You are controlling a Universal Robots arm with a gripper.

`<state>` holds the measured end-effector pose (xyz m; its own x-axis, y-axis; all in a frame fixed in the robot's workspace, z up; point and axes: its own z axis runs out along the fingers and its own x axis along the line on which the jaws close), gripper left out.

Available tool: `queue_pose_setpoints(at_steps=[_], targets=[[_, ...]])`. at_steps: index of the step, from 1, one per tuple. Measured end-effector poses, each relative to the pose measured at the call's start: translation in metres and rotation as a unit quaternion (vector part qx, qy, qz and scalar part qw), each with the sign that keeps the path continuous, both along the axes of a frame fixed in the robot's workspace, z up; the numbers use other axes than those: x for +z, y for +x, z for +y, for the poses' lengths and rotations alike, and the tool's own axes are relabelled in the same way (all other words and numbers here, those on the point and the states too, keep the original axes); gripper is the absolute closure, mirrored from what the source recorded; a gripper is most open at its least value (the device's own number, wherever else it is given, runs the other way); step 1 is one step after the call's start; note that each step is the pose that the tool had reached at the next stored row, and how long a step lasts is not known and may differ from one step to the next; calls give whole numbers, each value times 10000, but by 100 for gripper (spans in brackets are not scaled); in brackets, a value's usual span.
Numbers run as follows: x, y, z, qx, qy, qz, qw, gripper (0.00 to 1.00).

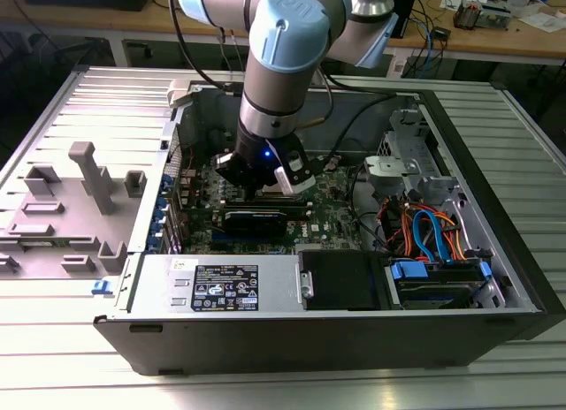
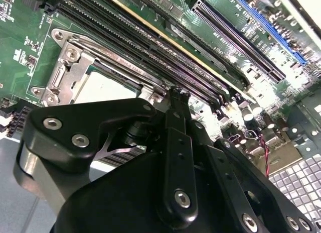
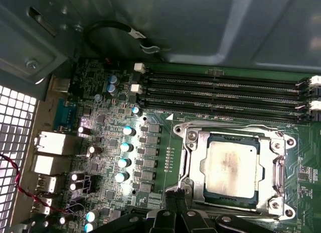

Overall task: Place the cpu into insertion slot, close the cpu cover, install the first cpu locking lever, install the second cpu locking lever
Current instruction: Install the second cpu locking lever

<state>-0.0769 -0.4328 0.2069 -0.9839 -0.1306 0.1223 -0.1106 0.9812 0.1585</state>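
Claw point(image 3: 173, 200) pinched together beside the cpu cover point(image 3: 278, 165), closed over the cpu point(image 3: 229, 165)

You get the exterior view from high and well back, facing down into the open computer case point(image 1: 495, 207), with the arm over the motherboard point(image 1: 332, 216). Your first wrist view looks almost straight down from close above the insertion slot point(image 3: 233, 170). Your second wrist view sits closer still, slanting low across the board past the gripper point(image 2: 178, 100). Both wrist views share that slot point(image 2: 95, 80) and the memory slots point(image 3: 225, 95) beside it.
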Motion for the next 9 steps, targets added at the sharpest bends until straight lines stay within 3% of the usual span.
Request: queue_pose_setpoints(at_steps=[9], targets=[[-18,-22,0,0,36,-11,10000,89]])
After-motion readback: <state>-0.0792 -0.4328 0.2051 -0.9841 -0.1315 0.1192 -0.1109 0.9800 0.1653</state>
